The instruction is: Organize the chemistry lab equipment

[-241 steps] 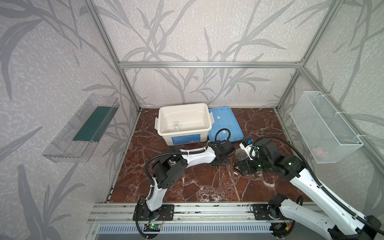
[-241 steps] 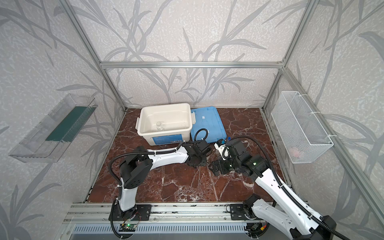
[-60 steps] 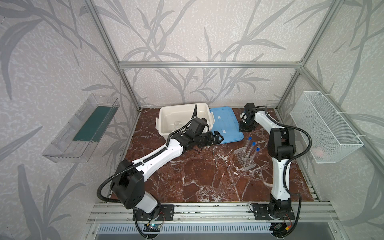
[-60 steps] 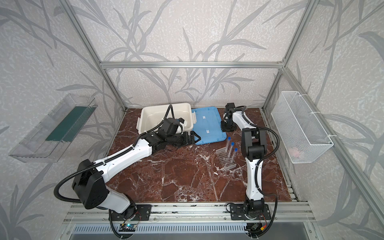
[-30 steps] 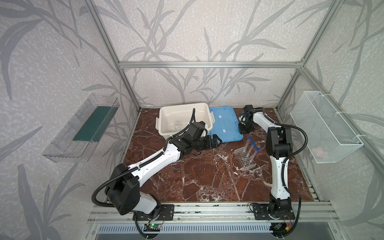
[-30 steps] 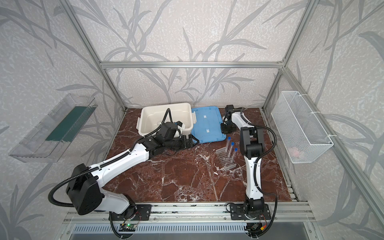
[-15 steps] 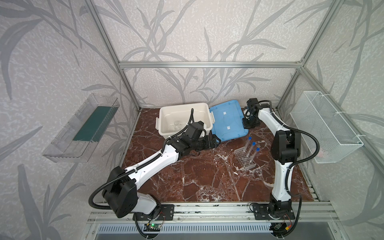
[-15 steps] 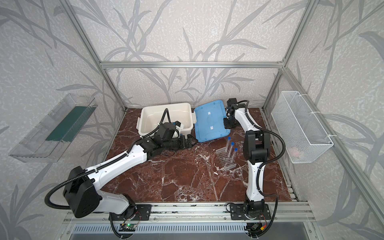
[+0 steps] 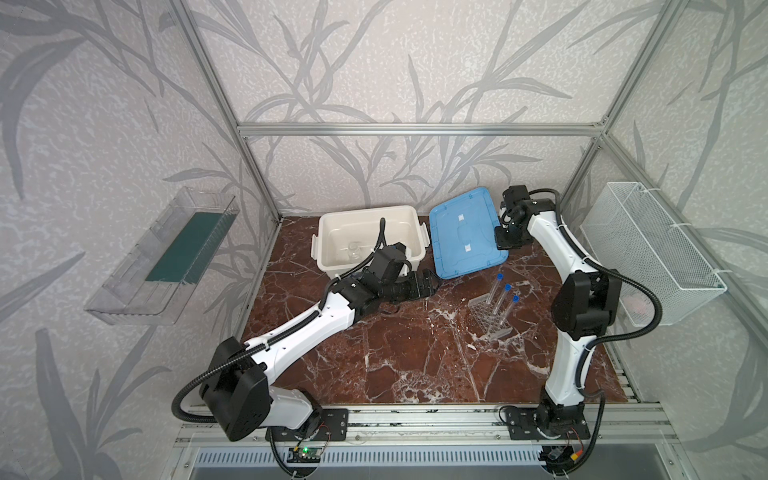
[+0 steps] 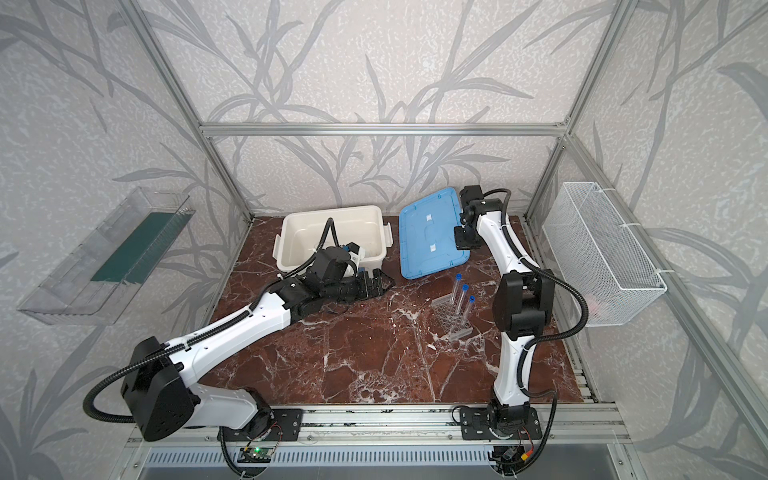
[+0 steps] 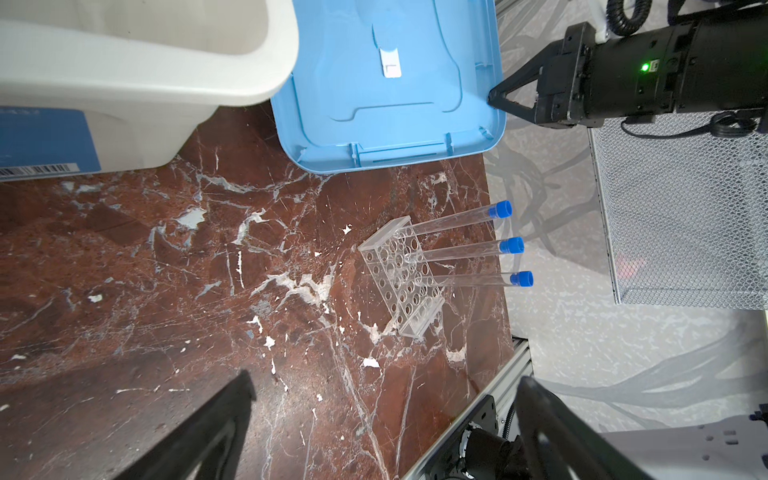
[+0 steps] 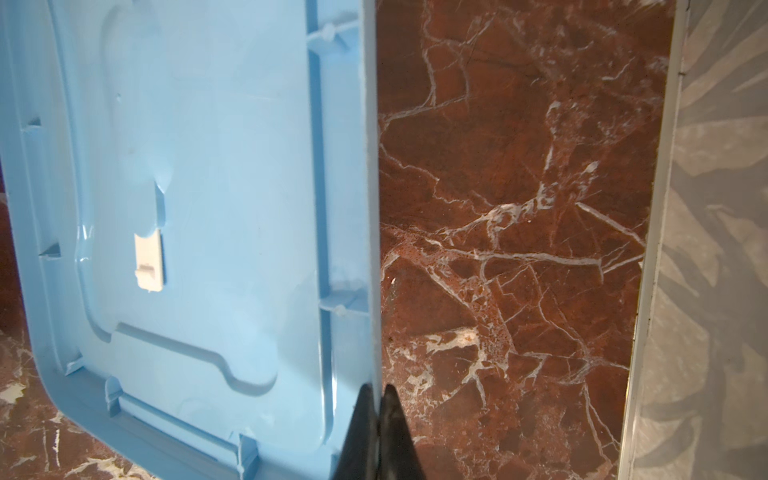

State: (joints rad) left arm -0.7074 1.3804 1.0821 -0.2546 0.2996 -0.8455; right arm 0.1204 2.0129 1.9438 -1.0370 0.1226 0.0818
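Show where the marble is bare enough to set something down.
Widest bare patch: front-centre marble, bordered by the left arm, the tube rack and the front rail. A narrower strip runs between white tub and left wall. Crowded at the back right: blue lid pinched by the right gripper, rack just in front.

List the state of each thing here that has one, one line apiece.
white tub: open, lid off, beaker inside.
blue lid: off the tub, underside up, tilted, one edge pinched.
test tubes: three, capped, standing in the tube rack.
left gripper: open, empty.
right gripper: shut on the blue lid's edge.
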